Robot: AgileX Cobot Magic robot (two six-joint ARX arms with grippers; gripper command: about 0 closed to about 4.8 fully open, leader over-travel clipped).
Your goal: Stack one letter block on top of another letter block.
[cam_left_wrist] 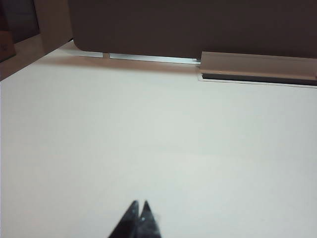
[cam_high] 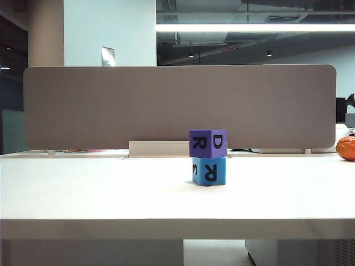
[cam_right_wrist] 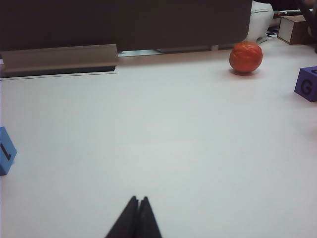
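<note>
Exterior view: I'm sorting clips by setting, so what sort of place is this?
Probably an open-plan office: a white desk backed by a grey divider panel, with strip lighting on an exposed ceiling behind.

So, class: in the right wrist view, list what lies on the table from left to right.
light blue cube at the left edge → right gripper, shut, low in the middle → orange fruit → purple cube marked G at the right edge.

The white worktop carries the light blue letter block, an orange fruit at its right edge, and another purple cube marked G nearby.
</note>
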